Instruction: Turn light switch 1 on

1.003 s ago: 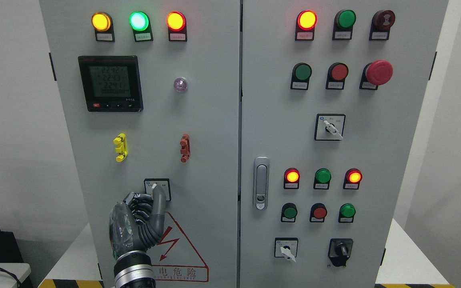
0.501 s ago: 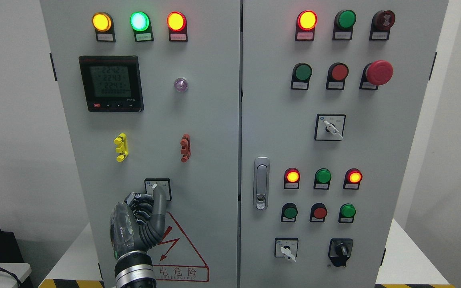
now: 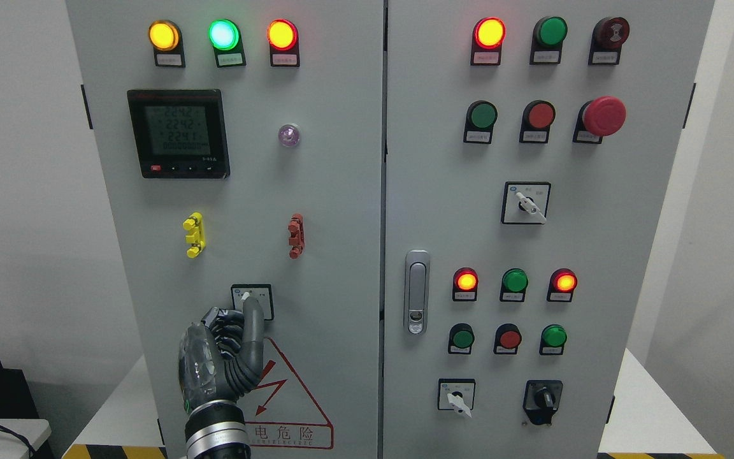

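Change: almost nothing since the earlier frame; left hand (image 3: 227,357) sits a touch to the right, same pose
Hand: fingers curled, one extended finger resting on the switch knob, gripping nothing
Switch: small rotary switch (image 3: 251,301) low on the cabinet's left door (image 3: 329,210), above the red warning triangle (image 3: 290,408)
Risk: fingertip may slide off the small knob and push without turning it
Risk: a half turn could leave the light off
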`<state>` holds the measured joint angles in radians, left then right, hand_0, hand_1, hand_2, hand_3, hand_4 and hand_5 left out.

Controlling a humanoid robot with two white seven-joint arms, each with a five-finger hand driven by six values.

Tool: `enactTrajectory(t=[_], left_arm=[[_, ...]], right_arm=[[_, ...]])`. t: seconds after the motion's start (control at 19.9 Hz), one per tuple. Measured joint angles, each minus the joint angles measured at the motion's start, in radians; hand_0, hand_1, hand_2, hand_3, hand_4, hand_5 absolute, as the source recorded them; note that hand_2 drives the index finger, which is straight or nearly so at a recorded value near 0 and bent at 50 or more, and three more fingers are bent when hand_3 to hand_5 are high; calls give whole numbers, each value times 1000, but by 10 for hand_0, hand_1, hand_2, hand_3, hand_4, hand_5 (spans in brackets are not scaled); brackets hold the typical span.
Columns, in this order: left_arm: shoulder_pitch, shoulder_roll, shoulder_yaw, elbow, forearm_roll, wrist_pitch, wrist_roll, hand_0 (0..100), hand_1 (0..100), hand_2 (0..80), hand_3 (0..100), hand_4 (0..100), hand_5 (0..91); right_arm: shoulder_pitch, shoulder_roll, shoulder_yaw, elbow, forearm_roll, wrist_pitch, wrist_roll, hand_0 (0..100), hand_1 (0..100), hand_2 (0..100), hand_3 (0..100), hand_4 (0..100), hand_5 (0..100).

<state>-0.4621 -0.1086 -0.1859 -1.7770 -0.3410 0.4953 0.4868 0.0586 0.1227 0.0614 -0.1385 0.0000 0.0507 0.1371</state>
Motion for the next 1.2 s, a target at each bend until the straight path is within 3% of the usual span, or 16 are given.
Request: enactTrajectory(t=[1.0, 1.2], left_arm=[[-5, 1, -1, 2, 3, 7, -7, 659, 0, 581, 846, 880, 795], [-5, 1, -1, 2, 6, 0, -3, 528, 0, 581, 846, 879, 794]], right_arm=[[0, 0, 0, 0, 0, 0, 0, 120, 389, 0, 0, 0, 0], [0, 0, 0, 0, 0, 0, 0, 120, 389, 0, 0, 0, 0]])
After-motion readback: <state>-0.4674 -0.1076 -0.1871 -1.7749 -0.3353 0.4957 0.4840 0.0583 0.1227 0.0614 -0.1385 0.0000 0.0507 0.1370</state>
